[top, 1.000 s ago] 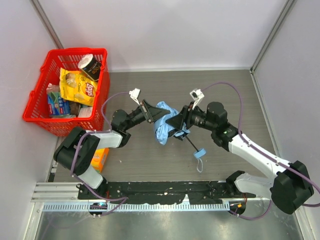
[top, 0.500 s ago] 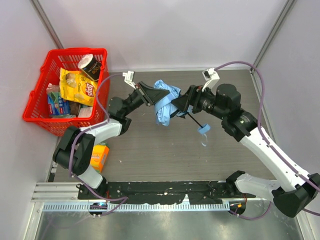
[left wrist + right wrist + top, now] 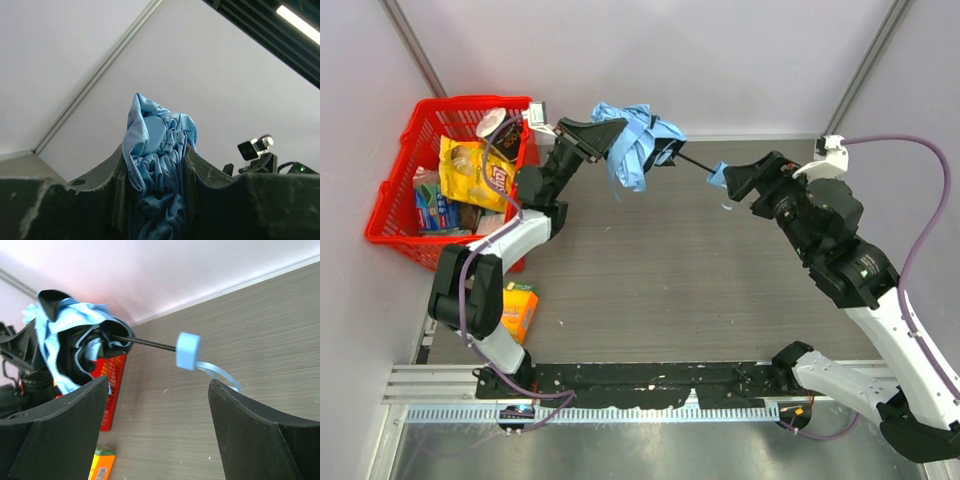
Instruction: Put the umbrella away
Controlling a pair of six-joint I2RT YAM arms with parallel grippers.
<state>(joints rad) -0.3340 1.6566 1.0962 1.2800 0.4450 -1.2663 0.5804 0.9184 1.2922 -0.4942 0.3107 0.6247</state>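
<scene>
Beside red basket (image 3: 415, 248): left hand (image 3: 608, 128) clamped on umbrella (image 3: 635, 140); right hand (image 3: 158, 381) apart, empty; Lay's bag (image 3: 470, 170) inside.

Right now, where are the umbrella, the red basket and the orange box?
umbrella (image 3: 635, 140): top view, on its bunched blue cloth.
basket (image 3: 470, 101): top view, on its far rim.
box (image 3: 520, 311): top view, on its orange top face.

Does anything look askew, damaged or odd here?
The umbrella is held aloft, its blue cloth bunched untidily in the left hand, shaft extended, handle and strap dangling free before the open right hand. An orange box lies outside the red basket.
</scene>
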